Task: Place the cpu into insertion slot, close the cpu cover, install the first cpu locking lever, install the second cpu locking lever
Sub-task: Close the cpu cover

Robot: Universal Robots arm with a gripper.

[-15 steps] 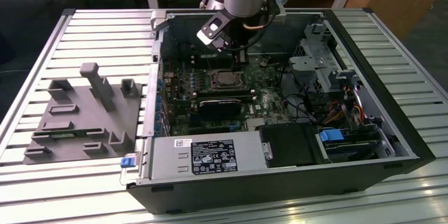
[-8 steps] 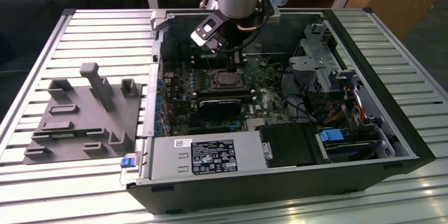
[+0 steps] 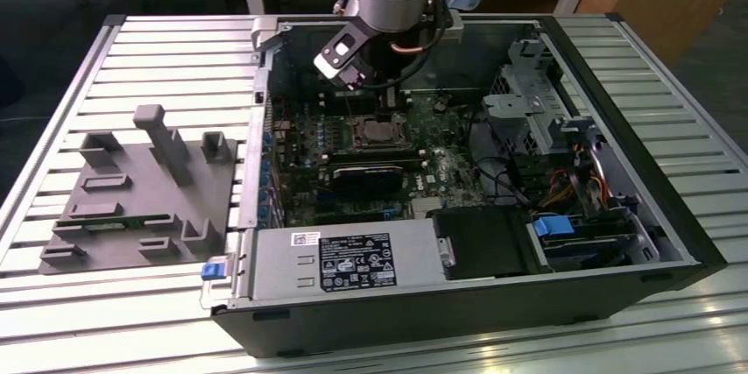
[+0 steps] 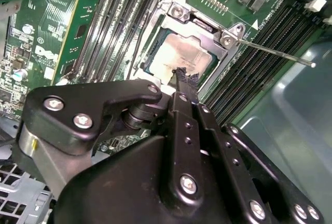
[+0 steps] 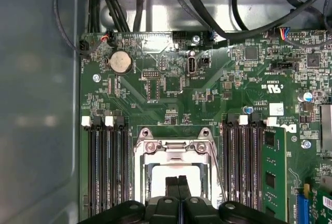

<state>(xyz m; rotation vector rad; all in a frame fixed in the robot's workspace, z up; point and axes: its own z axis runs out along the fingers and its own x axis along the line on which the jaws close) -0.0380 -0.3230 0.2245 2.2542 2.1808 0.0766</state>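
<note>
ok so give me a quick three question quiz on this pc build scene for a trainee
1. True or false: the cpu lies in the insertion slot.
2. Pick one: the tool hangs over A) the cpu, B) the grey fixture outside the case, C) the power supply.
3. Short answer: are the tool's fingers open or shut?

Key: 1 true; 2 A; 3 shut.
</note>
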